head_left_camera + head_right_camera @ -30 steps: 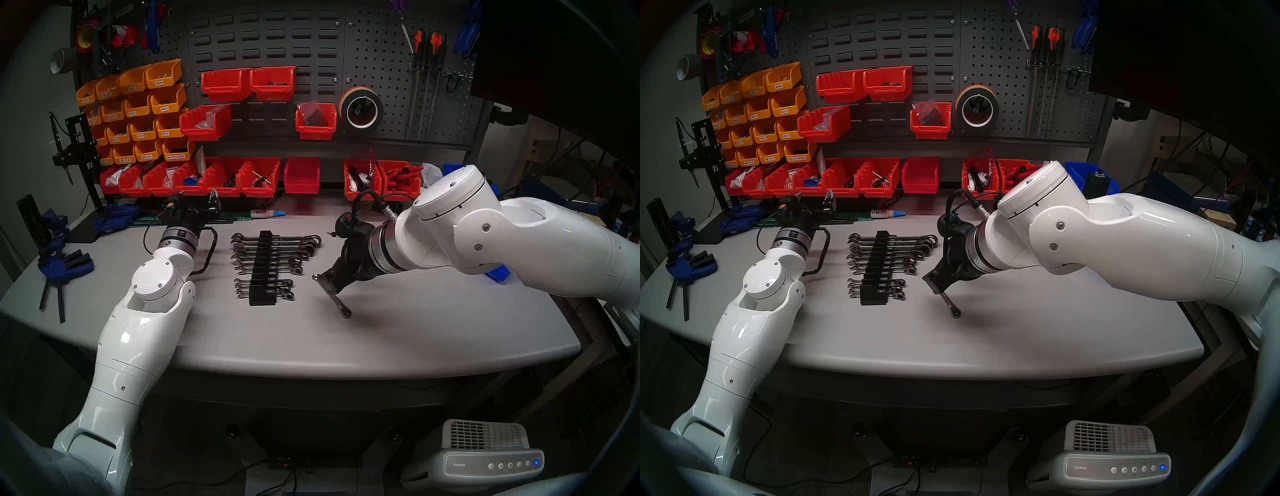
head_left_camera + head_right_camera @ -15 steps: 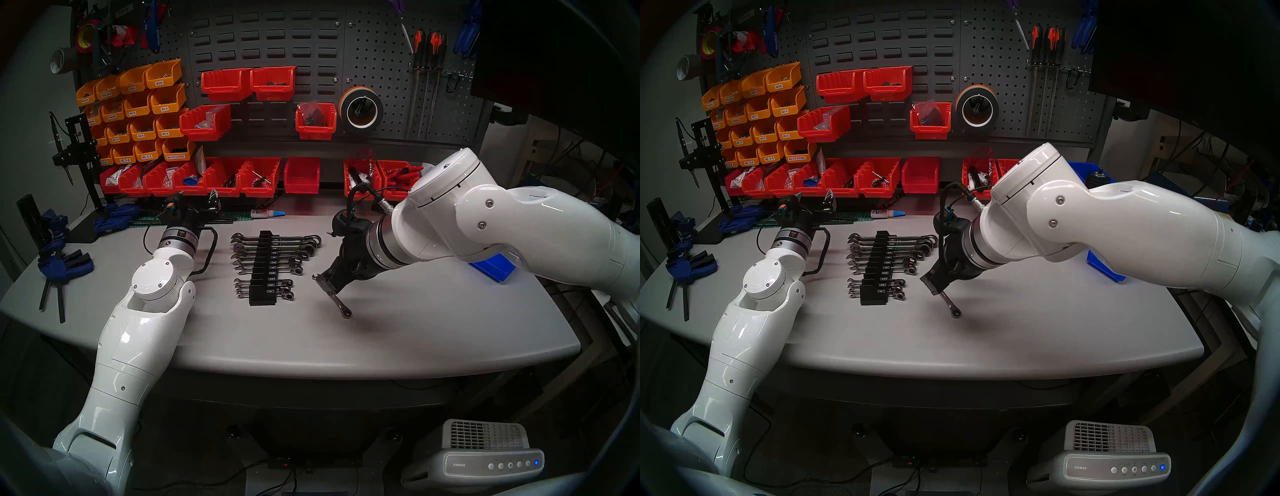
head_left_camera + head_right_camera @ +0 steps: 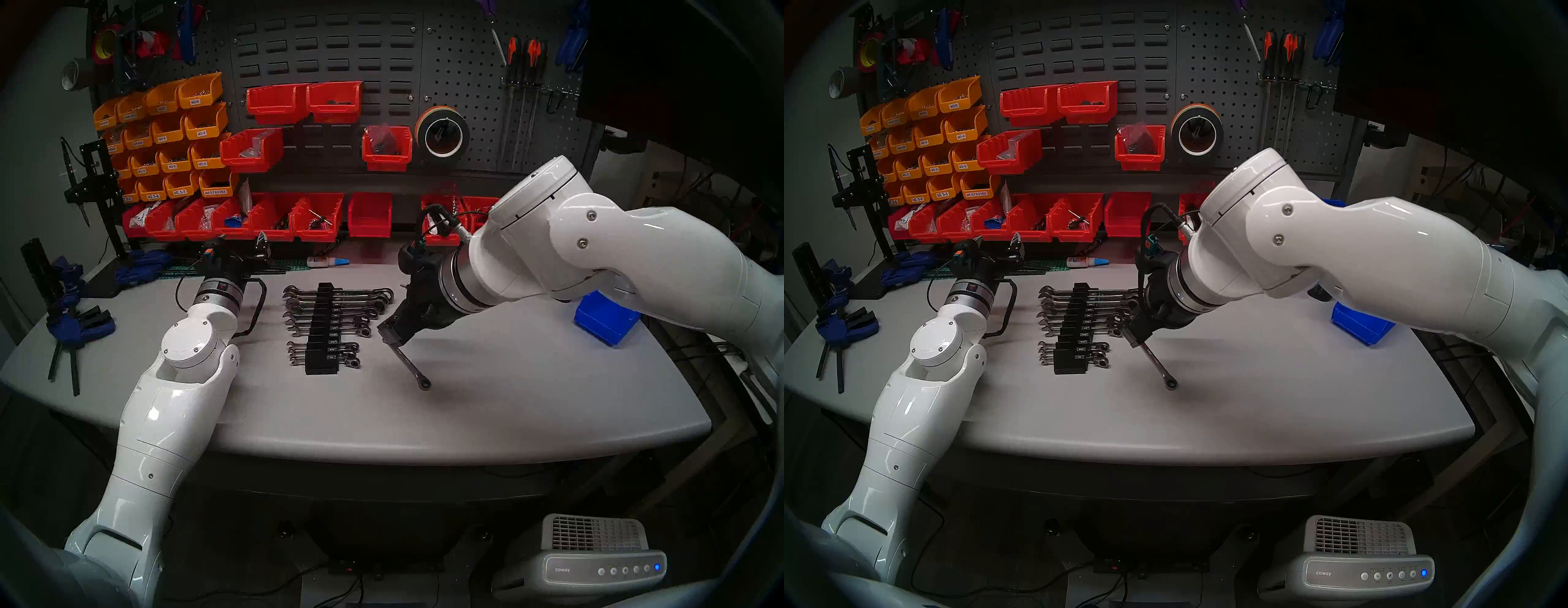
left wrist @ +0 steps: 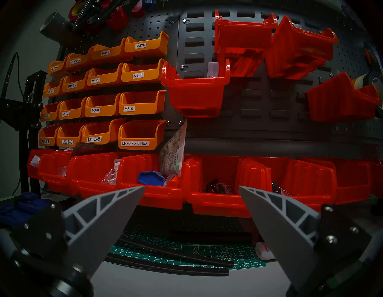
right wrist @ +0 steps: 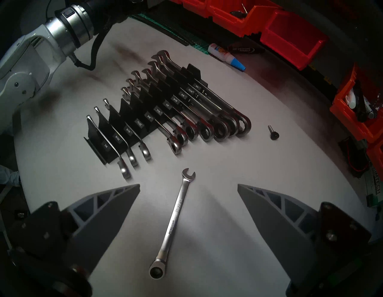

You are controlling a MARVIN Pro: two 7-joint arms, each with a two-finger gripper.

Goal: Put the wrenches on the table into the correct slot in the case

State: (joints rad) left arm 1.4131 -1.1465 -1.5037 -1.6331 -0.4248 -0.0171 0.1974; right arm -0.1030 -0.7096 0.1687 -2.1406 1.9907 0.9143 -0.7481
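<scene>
A slim chrome wrench (image 3: 410,366) lies loose on the grey table (image 3: 530,382), right of the black rack (image 3: 321,335); it also shows in the right head view (image 3: 1159,369). My right gripper (image 3: 392,336) is open and hangs above the wrench's open-jaw end. In the right wrist view the wrench (image 5: 176,215) lies between the spread fingers (image 5: 116,207) of the right gripper (image 5: 187,185), untouched. The rack (image 5: 116,116) holds several wrenches; its slot labelled 11/32 (image 5: 139,125) is empty. My left gripper (image 4: 191,186) is open and empty, far back left (image 3: 242,250).
A blue bin (image 3: 606,318) sits at the table's right edge under my right arm. A glue bottle (image 3: 327,262) and red bins (image 3: 318,216) line the back. A small black bolt (image 5: 273,133) lies right of the rack. Blue clamps (image 3: 78,325) lie far left.
My right hand has moved only slightly and is still over the loose wrench, gripper still open. The loose wrench has stayed on the table. The left arm has not moved.
</scene>
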